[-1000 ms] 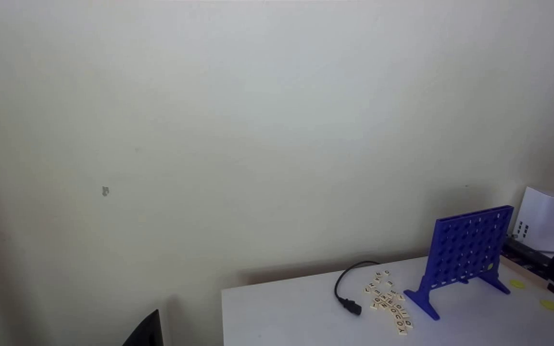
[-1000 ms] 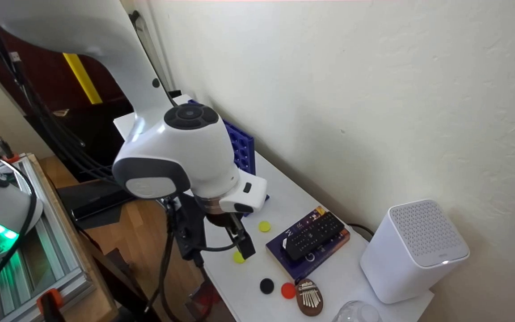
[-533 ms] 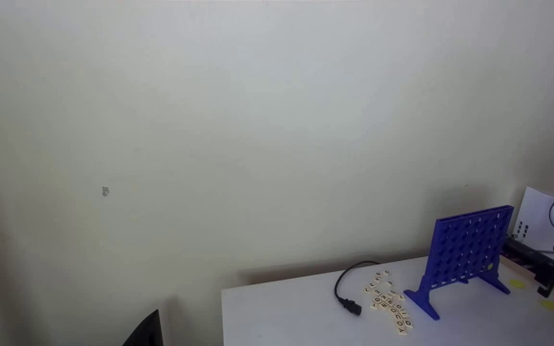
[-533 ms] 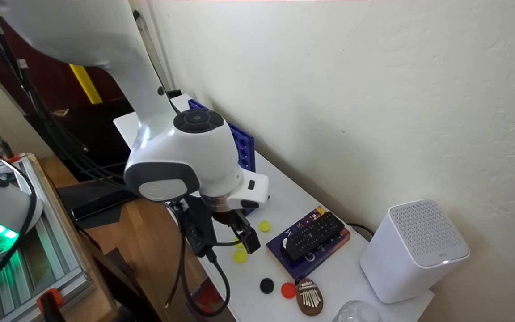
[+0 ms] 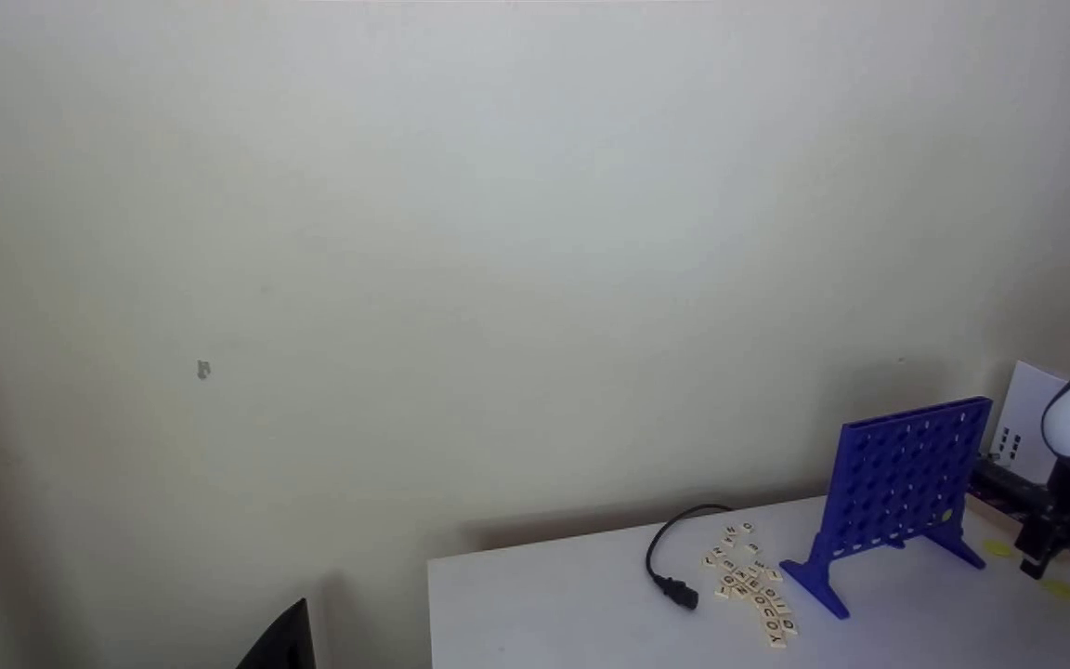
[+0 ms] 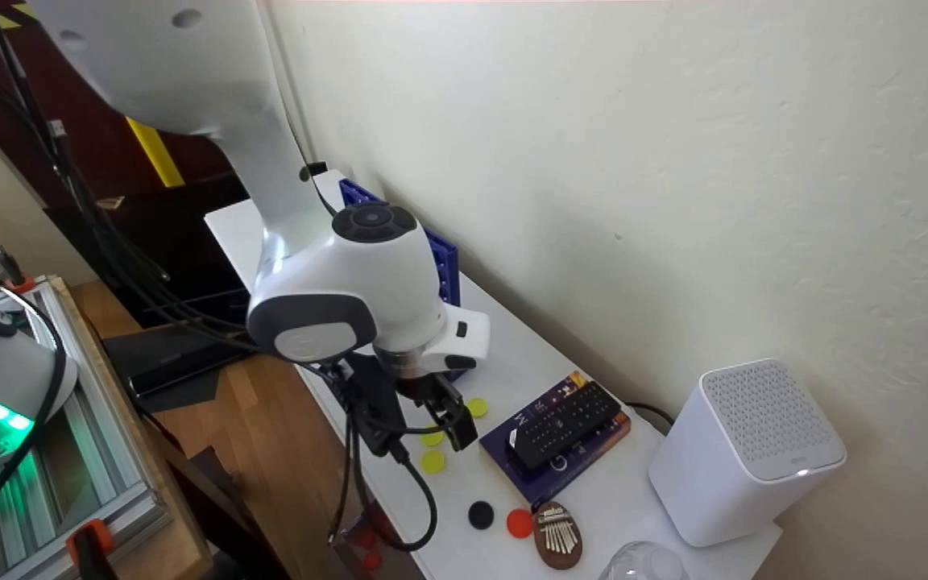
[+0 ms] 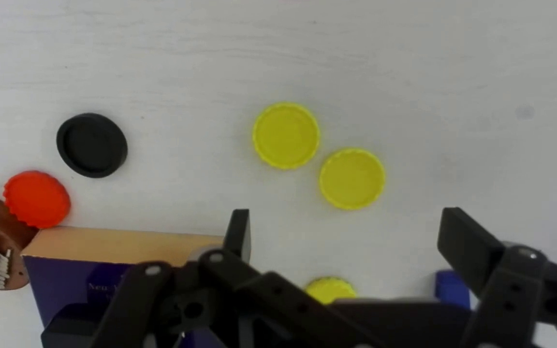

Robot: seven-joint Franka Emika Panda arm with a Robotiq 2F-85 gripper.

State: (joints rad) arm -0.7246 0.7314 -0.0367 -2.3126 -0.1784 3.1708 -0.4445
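My gripper (image 7: 346, 217) is open and empty above the white table. In the wrist view two yellow discs (image 7: 286, 136) (image 7: 352, 179) lie just ahead of the gap between its fingers. A third yellow disc (image 7: 330, 290) is partly hidden behind the gripper body. In both exterior views the gripper (image 5: 1060, 556) (image 6: 461, 431) hangs over the area of the yellow discs (image 6: 432, 461), apart from them. A blue upright grid rack (image 5: 906, 474) stands near the gripper; one blue foot (image 7: 451, 288) shows by a finger in the wrist view.
A dark blue box (image 6: 504, 451) carries a black keypad (image 6: 565, 423). Nearby lie a black disc (image 6: 481, 515), a red disc (image 6: 519, 524) and a brown thumb piano (image 6: 557, 548). A white speaker-like device (image 6: 746, 451), a clear bottle (image 6: 645, 561), letter tiles (image 5: 758, 595) and a cable (image 5: 679, 593) are about.
The arm has moved toward the blue rack's side in an exterior view, leftward there, and rightward in an exterior view showing the whole wrist. More of the yellow discs shows. Nothing else moved.
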